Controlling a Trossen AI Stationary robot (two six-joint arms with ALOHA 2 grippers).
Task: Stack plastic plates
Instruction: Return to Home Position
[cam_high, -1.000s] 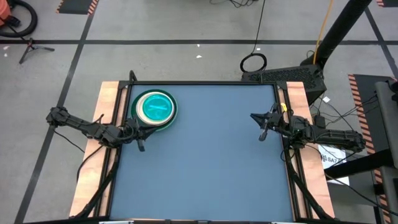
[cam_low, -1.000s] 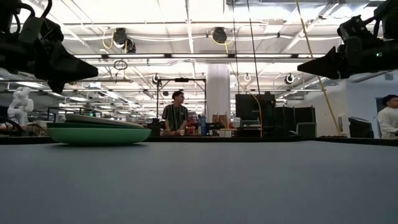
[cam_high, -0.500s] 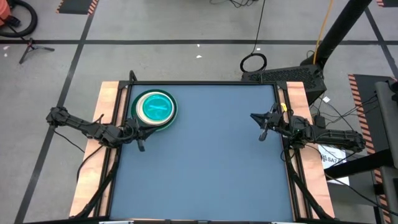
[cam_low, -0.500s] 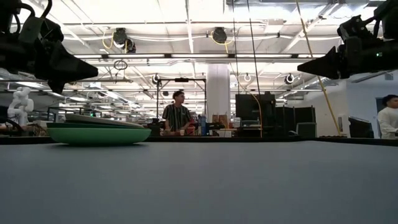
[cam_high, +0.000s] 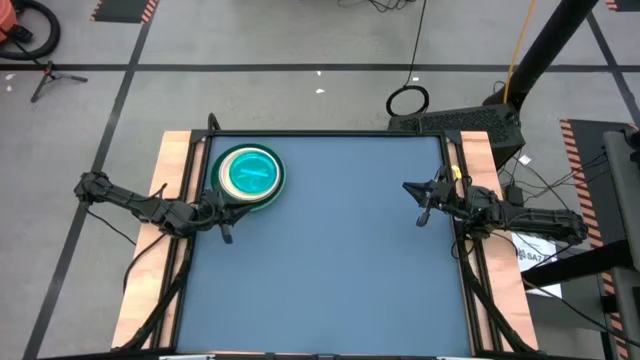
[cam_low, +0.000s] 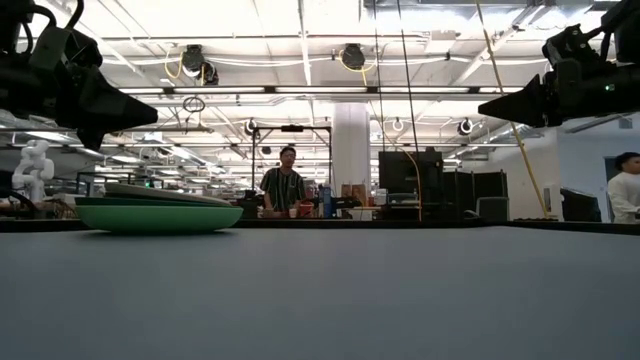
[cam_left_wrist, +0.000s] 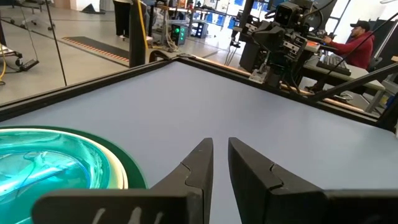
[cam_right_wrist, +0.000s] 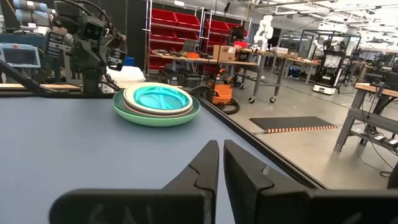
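The plastic plates (cam_high: 250, 176) sit as one stack near the table's far left corner: a large green plate at the bottom, paler ones above, a translucent cyan one on top (cam_right_wrist: 156, 100). The bottom green plate (cam_low: 158, 214) rests on the table. My left gripper (cam_high: 226, 234) hovers at the table's left edge, just near of the stack, fingers nearly together with a narrow gap (cam_left_wrist: 221, 158). My right gripper (cam_high: 423, 216) waits at the right edge, raised, fingers likewise almost closed (cam_right_wrist: 221, 163). Neither touches a plate.
The blue table top (cam_high: 330, 260) lies bare across its middle and near side. Black rails and wooden borders (cam_high: 172, 180) run along the left and right sides. People (cam_low: 282, 187) stand in the room beyond the far edge.
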